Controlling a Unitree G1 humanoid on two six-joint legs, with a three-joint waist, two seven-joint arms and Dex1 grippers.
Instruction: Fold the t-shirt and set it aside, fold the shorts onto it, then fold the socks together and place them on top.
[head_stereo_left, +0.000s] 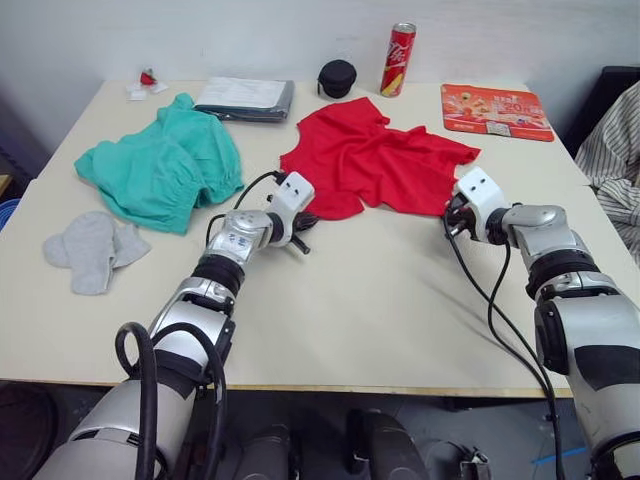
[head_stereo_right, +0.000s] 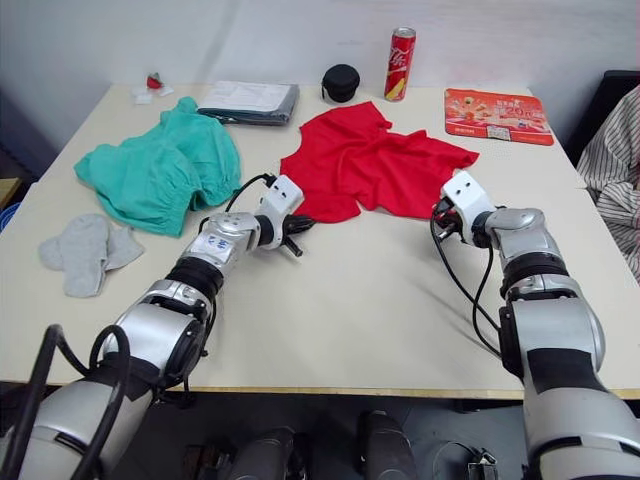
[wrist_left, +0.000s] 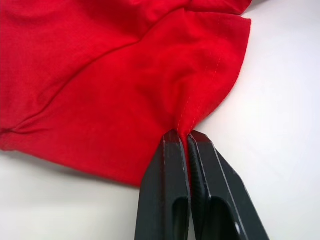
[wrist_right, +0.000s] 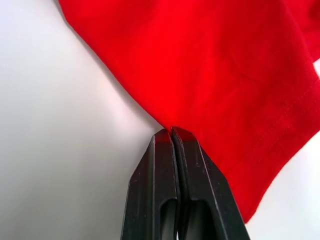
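both pincers, left pincer (wrist_left: 187, 137) and right pincer (wrist_right: 171, 132), clench the t-shirt (head_stereo_left: 375, 160) near hem; lift evenly to keep it taut when folding.

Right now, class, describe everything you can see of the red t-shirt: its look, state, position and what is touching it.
The t-shirt is bright red, soft-looking knit fabric with stitched hems. It lies crumpled and unfolded on the pale table, toward the far middle, right of the teal shorts and not touching them. The left gripper is shut on its near left edge; the right gripper is shut on its near right edge. No print or collar can be made out.
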